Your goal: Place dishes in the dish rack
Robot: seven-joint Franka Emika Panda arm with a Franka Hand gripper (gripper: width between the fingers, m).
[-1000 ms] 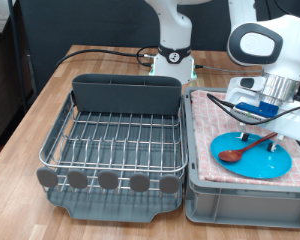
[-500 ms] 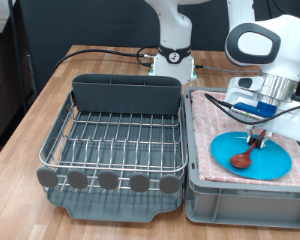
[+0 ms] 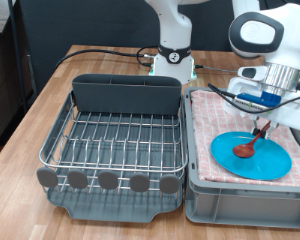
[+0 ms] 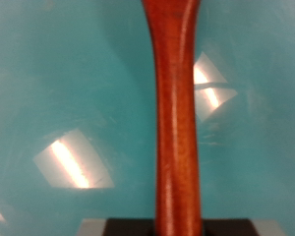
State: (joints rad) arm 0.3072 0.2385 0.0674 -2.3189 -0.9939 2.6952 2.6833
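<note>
Gripper (image 3: 264,120), right of frame, clamped on wooden spoon (image 3: 252,143) handle over blue plate (image 3: 251,155). Spoon looks light and stiff; a handle grip suits it.

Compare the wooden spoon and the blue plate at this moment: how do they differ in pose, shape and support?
Pose: the wooden spoon hangs tilted, handle up in the gripper; the blue plate lies flat.
Shape and colour: the spoon is slim and reddish-brown, the plate round and bright blue.
Support: the spoon is gripped by its handle; the plate rests on the pink checked cloth in the grey bin.
Shared: neither is in the dish rack.
</note>
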